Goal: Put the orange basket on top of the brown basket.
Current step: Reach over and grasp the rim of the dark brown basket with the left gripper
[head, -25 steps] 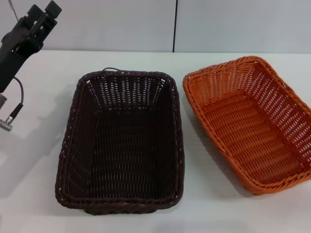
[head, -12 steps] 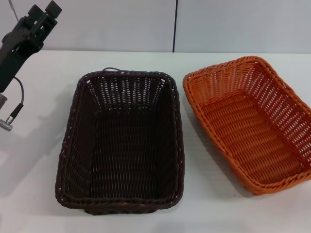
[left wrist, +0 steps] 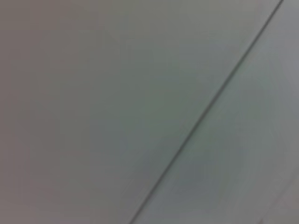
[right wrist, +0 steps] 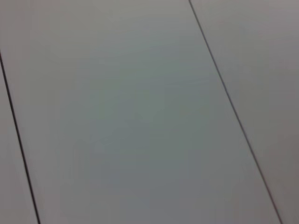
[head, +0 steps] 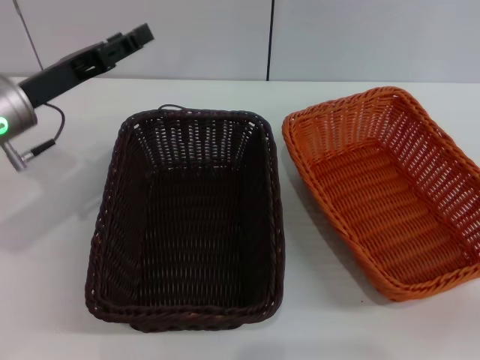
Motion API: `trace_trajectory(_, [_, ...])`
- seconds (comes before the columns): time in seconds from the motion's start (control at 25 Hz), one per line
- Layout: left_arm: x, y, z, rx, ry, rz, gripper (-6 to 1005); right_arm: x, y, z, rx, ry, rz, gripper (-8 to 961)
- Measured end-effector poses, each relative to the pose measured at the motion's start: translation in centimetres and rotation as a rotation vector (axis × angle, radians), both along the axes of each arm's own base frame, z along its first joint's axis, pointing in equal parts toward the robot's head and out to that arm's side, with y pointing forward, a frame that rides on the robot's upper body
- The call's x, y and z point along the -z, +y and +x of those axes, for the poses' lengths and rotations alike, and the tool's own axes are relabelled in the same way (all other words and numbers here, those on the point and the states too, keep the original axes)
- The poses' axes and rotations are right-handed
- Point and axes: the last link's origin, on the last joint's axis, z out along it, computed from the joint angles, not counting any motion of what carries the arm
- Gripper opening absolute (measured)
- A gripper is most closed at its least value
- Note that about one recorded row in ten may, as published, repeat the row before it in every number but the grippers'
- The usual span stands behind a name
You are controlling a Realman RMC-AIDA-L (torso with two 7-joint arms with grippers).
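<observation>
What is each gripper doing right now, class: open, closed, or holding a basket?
Left gripper: raised at the far left of the table, holding nothing; open or closed cannot be told.
Right gripper: not in view.

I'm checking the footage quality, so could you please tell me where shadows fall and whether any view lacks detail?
Head view: soft shadows lie on the table left of the brown basket and the orange basket, and under the left pincer. Both wrist views: only plain grey panels with dark seams.
</observation>
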Motion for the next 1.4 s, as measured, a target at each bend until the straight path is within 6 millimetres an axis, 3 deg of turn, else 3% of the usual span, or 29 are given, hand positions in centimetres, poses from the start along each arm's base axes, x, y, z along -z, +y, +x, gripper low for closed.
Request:
trace_trajectory(0.16, [-1.3, 0.4, 0.9, -0.012, 0.054, -0.071, 734, 0.0, -0.2, 0.4, 0.021, 0.010, 0.002, 752])
trace_trajectory(0.2, [-2.9, 0.4, 2.2, -0.044, 0.161, -0.142, 734, -0.1, -0.3, 0.8, 0.040, 0.018, 0.001, 752])
trace_trajectory(0.48, [-5.2, -0.3, 4.4, -0.183, 0.428, -0.232, 734, -0.4, -0.7, 1.9, 0.100, 0.044, -0.001, 752])
trace_trajectory(0.8, [-3.8, -2.5, 5.0, -0.438, 0.672, -0.301, 735, -1.1, -0.8, 2.8, 0.145, 0.054, 0.001, 752])
trace_trajectory(1.4, [-1.3, -4.0, 4.5, -0.519, 0.697, -0.405, 728, -2.0, -0.1, 3.2, 0.167, 0.059, -0.003, 753])
